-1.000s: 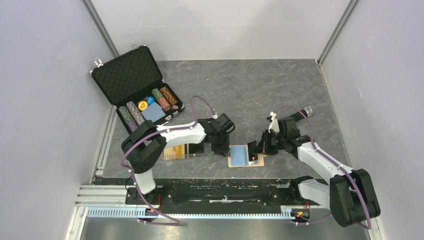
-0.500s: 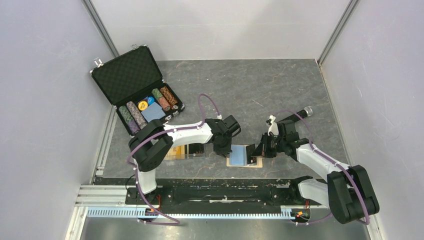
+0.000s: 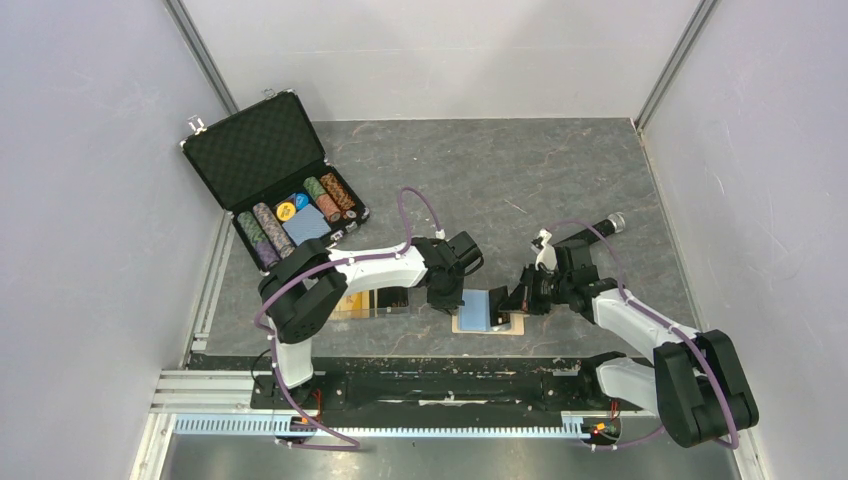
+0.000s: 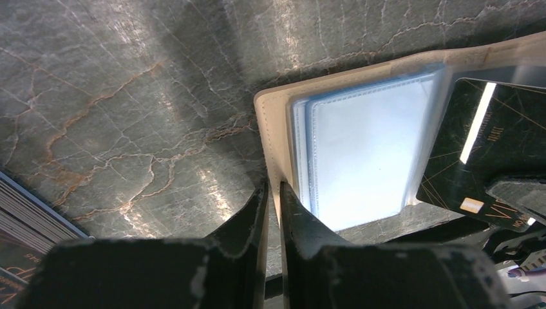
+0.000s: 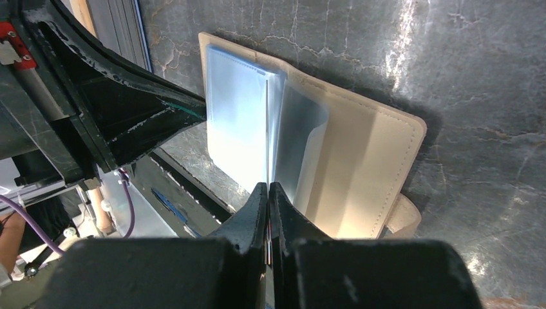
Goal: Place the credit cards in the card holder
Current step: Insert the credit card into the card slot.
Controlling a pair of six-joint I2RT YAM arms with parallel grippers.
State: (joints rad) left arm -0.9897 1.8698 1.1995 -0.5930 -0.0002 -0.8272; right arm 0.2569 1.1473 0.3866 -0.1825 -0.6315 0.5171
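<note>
The tan card holder (image 3: 478,310) lies open near the table's front edge, its light blue pockets (image 4: 360,154) facing up. My left gripper (image 3: 457,299) (image 4: 272,187) is at the holder's left edge, its jaws nearly together with the tan cover rim between them. My right gripper (image 3: 507,300) (image 5: 268,187) is shut on a black credit card (image 4: 508,148). In the right wrist view the card shows edge-on (image 5: 267,129), its far end among the blue pocket leaves. An orange-gold card (image 3: 351,303) lies left of the holder, partly hidden by my left arm.
An open black case (image 3: 262,155) with poker chips (image 3: 300,212) stands at the back left. A clear plastic box (image 3: 385,304) sits beside the orange-gold card. A metal rail (image 3: 400,385) runs along the near edge; walls close in on both sides.
My left gripper's jaws have narrowed onto the holder's left edge. My right gripper has shifted slightly left with the black card, toward the blue pockets.
</note>
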